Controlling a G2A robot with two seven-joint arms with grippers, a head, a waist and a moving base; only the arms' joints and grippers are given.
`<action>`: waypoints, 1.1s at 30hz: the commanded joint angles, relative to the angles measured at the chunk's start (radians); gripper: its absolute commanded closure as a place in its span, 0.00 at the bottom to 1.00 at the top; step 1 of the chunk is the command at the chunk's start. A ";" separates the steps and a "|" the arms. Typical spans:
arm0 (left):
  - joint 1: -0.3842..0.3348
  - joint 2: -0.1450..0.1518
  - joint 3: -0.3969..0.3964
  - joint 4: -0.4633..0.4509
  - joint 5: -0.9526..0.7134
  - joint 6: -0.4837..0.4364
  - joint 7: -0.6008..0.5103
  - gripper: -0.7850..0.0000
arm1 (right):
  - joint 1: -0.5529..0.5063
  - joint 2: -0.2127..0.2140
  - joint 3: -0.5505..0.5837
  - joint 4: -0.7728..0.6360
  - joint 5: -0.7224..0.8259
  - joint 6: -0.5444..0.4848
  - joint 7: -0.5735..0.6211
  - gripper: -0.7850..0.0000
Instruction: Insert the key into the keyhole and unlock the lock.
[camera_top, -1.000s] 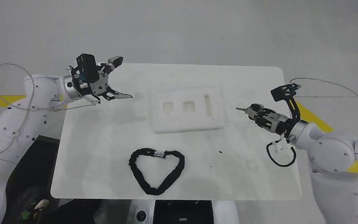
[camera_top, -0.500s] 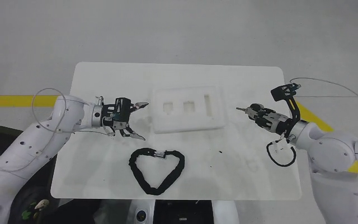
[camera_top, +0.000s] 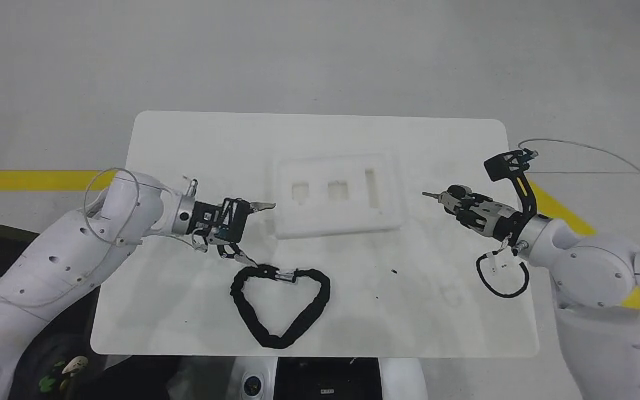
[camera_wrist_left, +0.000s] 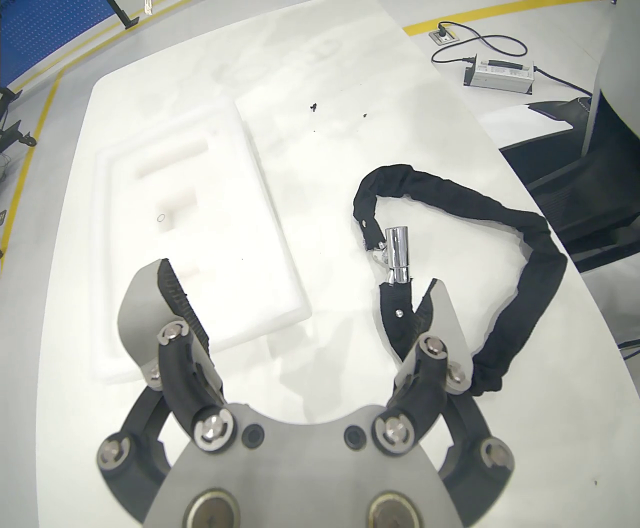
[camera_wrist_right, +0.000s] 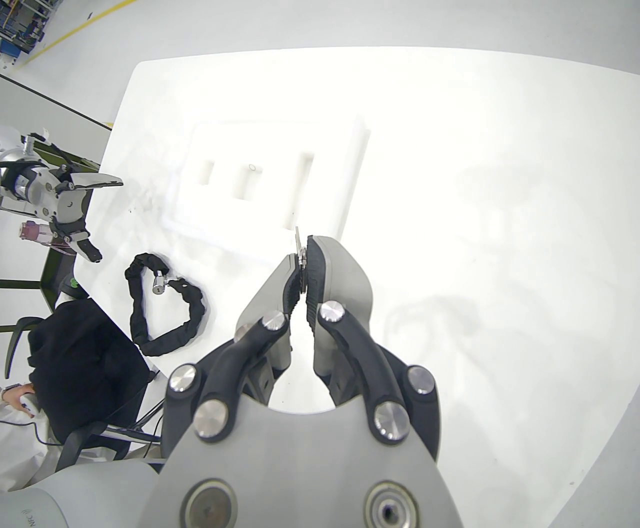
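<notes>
A black fabric-covered chain lock (camera_top: 280, 305) lies in a heart-shaped loop near the table's front, its chrome lock cylinder (camera_top: 286, 275) (camera_wrist_left: 398, 253) at the top of the loop. My left gripper (camera_top: 255, 237) (camera_wrist_left: 300, 295) is open just left of the cylinder, one finger by the chain's end, the other over the foam tray's edge. At the table's right my right gripper (camera_top: 432, 197) (camera_wrist_right: 301, 260) is shut on a small metal key (camera_wrist_right: 299, 243), whose tip sticks out past the fingertips, toward the foam tray.
A white foam tray (camera_top: 340, 195) with three cut-out pockets lies at the table's middle. Small dark specks (camera_top: 396, 270) dot the white table (camera_top: 460, 300). A power brick with cables (camera_wrist_left: 502, 72) sits on the floor beyond the table.
My left arm has swung from the table's back-left corner down toward the chain and now sits beside its cylinder. The right arm with the key has stayed still.
</notes>
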 joint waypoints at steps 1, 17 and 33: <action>0.000 0.000 0.000 0.000 -0.001 0.000 -0.001 0.00 | 0.000 0.000 0.000 0.000 0.000 0.000 0.000 1.00; 0.024 0.000 -0.004 -0.007 -0.018 0.021 -0.037 0.00 | 0.000 0.000 0.000 0.000 0.000 0.000 0.000 1.00; 0.085 -0.002 0.072 -0.094 0.040 0.000 -0.103 0.00 | 0.000 0.000 0.000 0.000 0.000 0.000 0.000 1.00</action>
